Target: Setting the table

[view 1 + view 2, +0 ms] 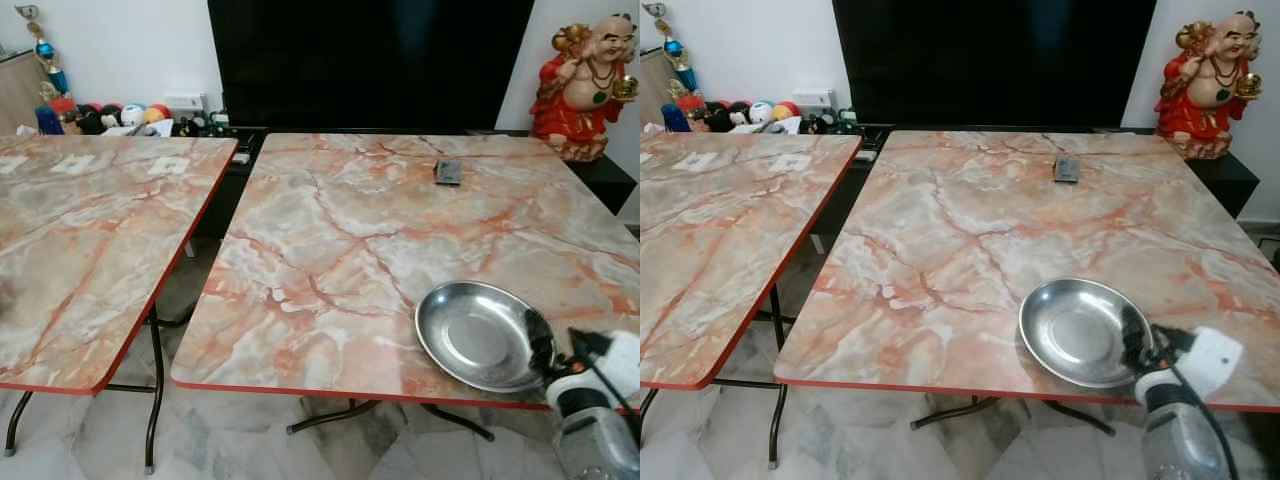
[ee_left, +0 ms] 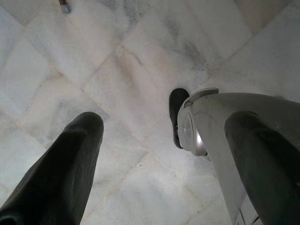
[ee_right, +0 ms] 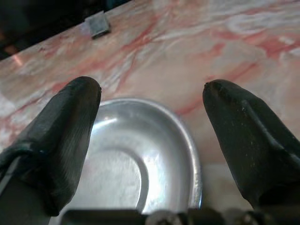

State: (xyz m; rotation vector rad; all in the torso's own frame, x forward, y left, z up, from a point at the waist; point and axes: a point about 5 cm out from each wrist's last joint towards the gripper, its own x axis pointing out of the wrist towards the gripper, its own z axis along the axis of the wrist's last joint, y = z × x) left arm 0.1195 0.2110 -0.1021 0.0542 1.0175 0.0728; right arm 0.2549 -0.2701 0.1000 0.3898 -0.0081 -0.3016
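A shiny steel dish [image 1: 478,333] lies on the right marble table [image 1: 350,240], close to its front edge at the right. My right gripper [image 1: 565,350] is at the dish's right rim and stands open. In the right wrist view one finger [image 3: 70,126] hangs over the dish [image 3: 140,154], the other finger [image 3: 243,131] is over bare tabletop, and the rim runs between them untouched. My left gripper [image 2: 164,126] hangs idle and open, pointing down at the floor.
A second marble table [image 1: 90,230] stands to the left with a narrow gap between the two. A small grey flat object [image 1: 448,172] lies at the back of the right table. Behind are a black screen [image 1: 370,60] and a red statue [image 1: 585,85].
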